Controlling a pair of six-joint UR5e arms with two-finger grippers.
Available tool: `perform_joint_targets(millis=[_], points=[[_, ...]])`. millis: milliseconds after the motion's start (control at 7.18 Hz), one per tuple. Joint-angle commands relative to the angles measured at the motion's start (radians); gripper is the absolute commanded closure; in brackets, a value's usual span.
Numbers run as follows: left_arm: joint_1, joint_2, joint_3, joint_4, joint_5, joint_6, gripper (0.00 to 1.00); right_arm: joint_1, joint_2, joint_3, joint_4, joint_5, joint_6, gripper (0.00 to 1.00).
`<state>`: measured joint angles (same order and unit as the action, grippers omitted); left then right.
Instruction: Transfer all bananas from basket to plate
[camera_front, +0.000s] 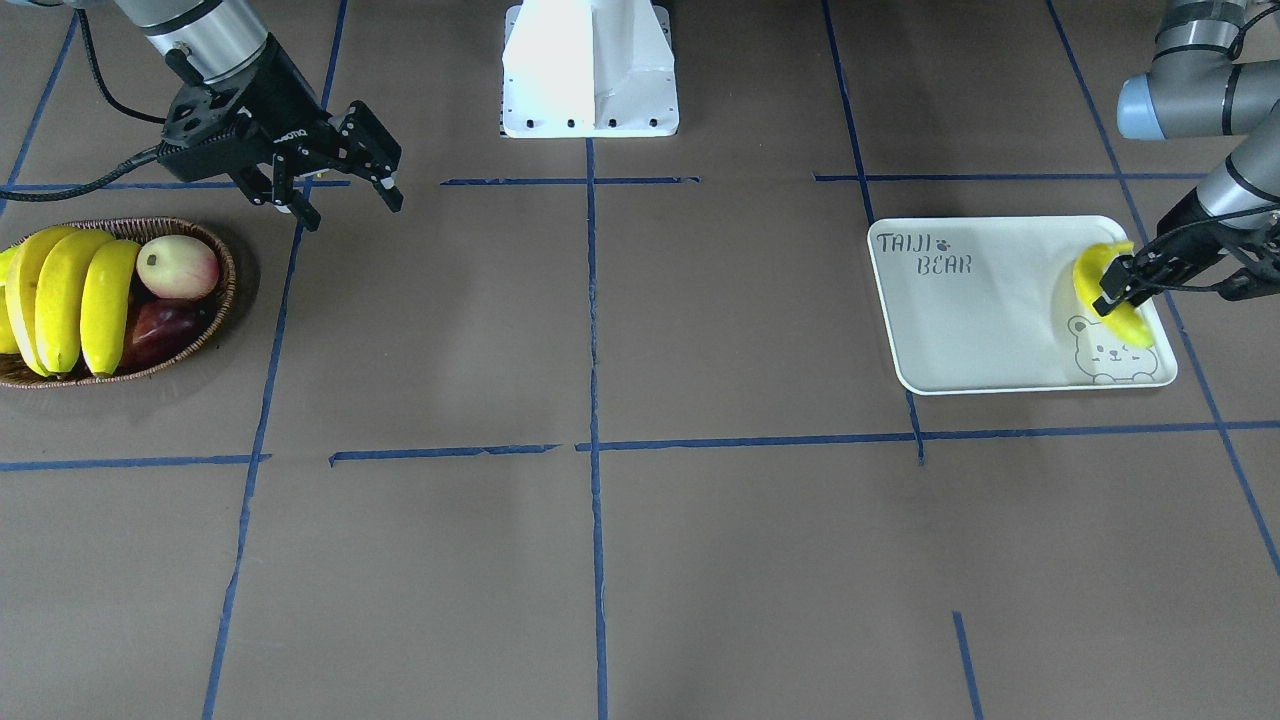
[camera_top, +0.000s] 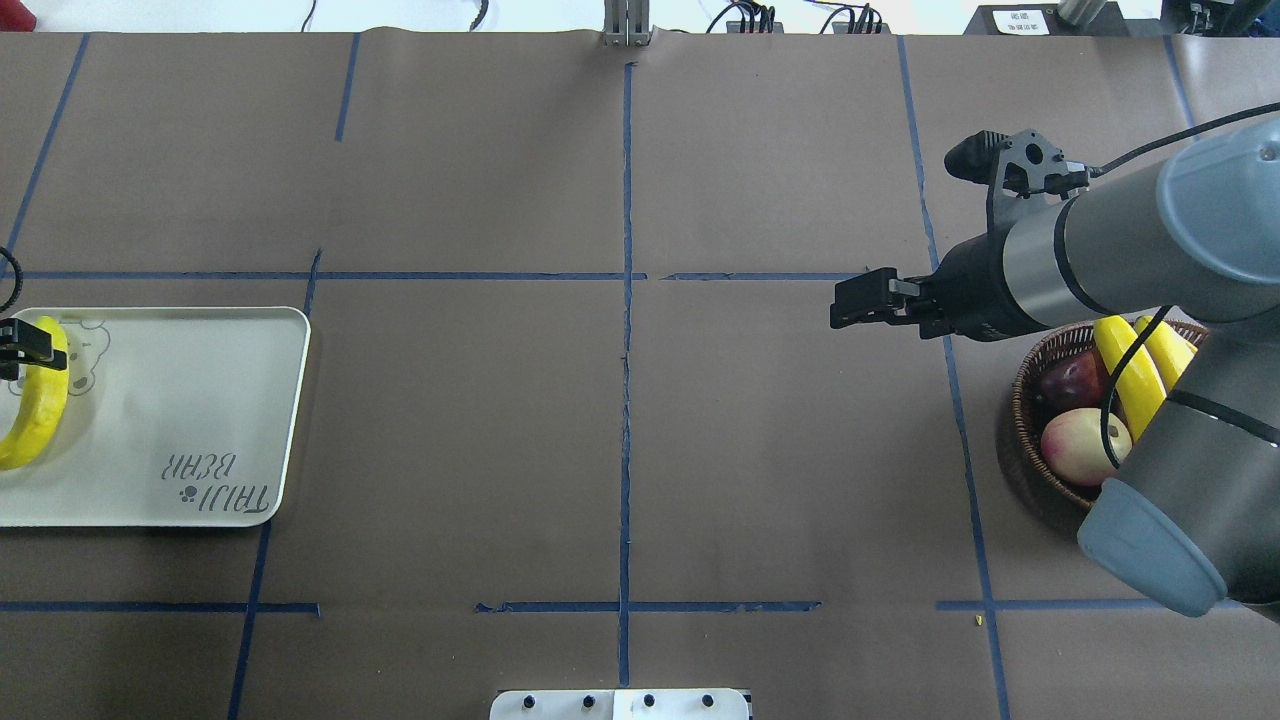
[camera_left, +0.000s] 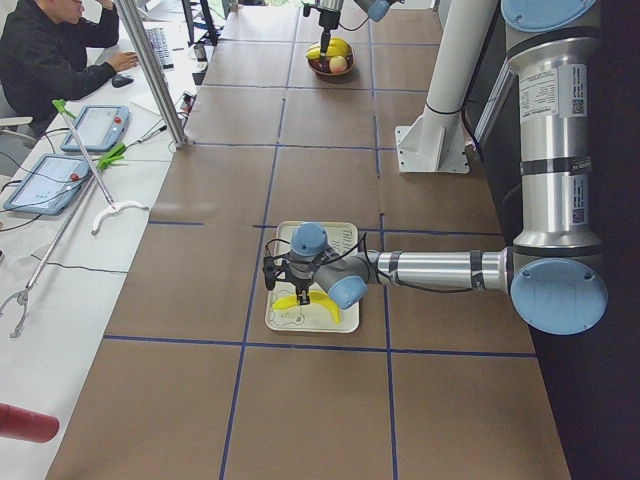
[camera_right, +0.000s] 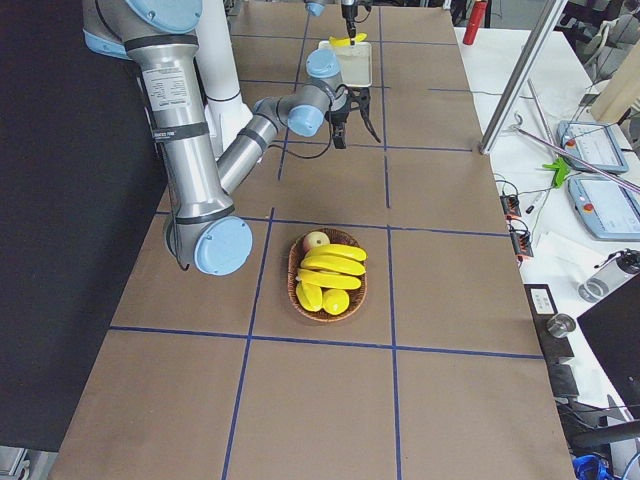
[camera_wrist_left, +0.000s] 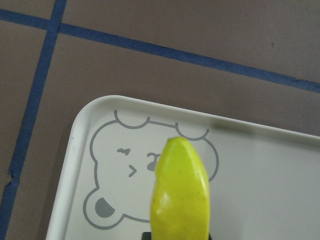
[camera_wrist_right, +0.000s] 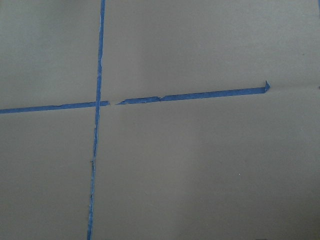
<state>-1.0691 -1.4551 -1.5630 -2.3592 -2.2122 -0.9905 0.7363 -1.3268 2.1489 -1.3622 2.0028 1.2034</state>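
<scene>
My left gripper (camera_front: 1112, 287) is opening around one end of a yellow banana (camera_front: 1130, 325) low over the bear corner of the white plate (camera_front: 1000, 320). In the overhead view the banana (camera_top: 35, 415) lies along the plate's (camera_top: 180, 400) outer edge, with the gripper (camera_top: 28, 345) at its far end. The left wrist view shows the banana tip (camera_wrist_left: 180, 195) over the bear drawing. Three bananas (camera_front: 70, 300) lie side by side in the wicker basket (camera_front: 225, 290). My right gripper (camera_front: 352, 212) is open and empty, in the air beside the basket toward the table's middle.
A pinkish-yellow fruit (camera_front: 178, 267) and a dark red one (camera_front: 160, 330) share the basket. The robot's white base (camera_front: 590, 70) stands at the table's middle edge. Blue tape lines (camera_wrist_right: 97, 125) cross the brown table. An operator sits beyond the table's far side.
</scene>
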Motion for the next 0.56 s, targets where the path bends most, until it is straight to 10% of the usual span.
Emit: perform_joint_targets(millis=[0,418], points=[[0.001,-0.011,-0.006,0.014,-0.007,0.001,0.0,0.011,-0.015,0.0,0.002,0.001,-0.004,0.0],[-0.008,-0.014,-0.107,0.09,-0.159,0.001,0.0,0.098,-0.133,0.011,0.015,0.097,-0.167,0.0]])
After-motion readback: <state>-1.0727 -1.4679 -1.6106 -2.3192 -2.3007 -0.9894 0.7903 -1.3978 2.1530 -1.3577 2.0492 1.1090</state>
